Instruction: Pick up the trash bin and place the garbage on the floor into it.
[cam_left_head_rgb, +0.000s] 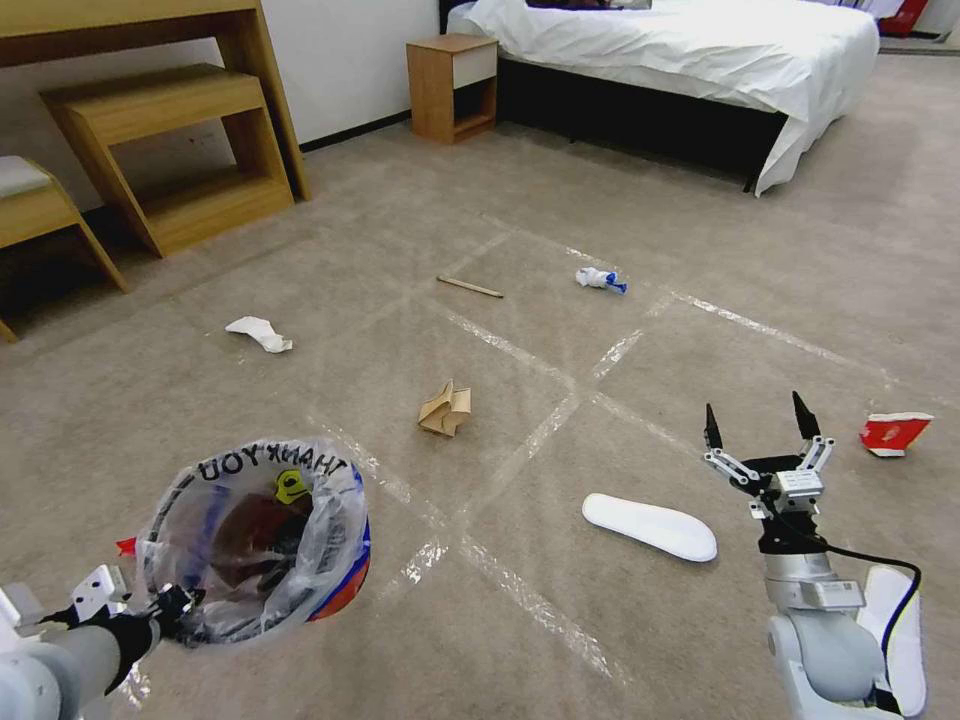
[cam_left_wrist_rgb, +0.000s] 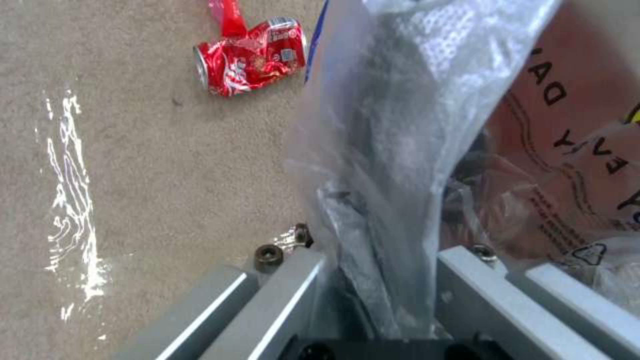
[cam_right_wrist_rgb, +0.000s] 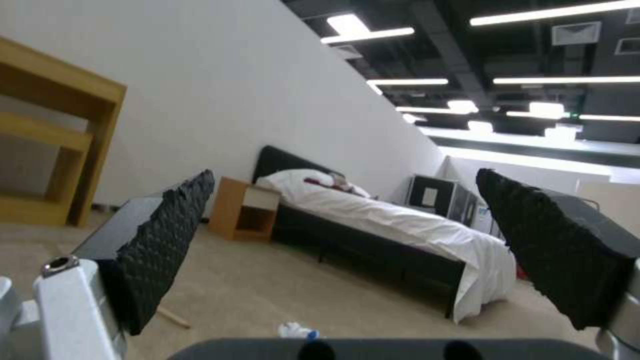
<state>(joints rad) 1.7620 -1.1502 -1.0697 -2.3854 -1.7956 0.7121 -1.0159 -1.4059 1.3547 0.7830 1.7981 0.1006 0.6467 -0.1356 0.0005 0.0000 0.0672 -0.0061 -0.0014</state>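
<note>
We hold the trash bin (cam_left_head_rgb: 255, 540) in our left gripper (cam_left_head_rgb: 172, 607), lower left; our right gripper (cam_left_head_rgb: 758, 425), spread wide, hangs just right of the white oblong piece (cam_left_head_rgb: 649, 526), whose long axis runs left-right.

Beige carpet (cam_left_head_rgb: 700, 200) runs back to a plain white wall (cam_left_head_rgb: 340, 60), crossed by shiny tape lines (cam_left_head_rgb: 520, 455). Along the wall stand a stepped wooden shelf unit (cam_left_head_rgb: 170, 150) and a small wooden nightstand (cam_left_head_rgb: 452, 85), just beside a dark-framed bed (cam_left_head_rgb: 680, 60) under white sheets. Overhead, strip lights (cam_right_wrist_rgb: 407, 34) glow on a dark ceiling (cam_right_wrist_rgb: 467, 55).
</note>
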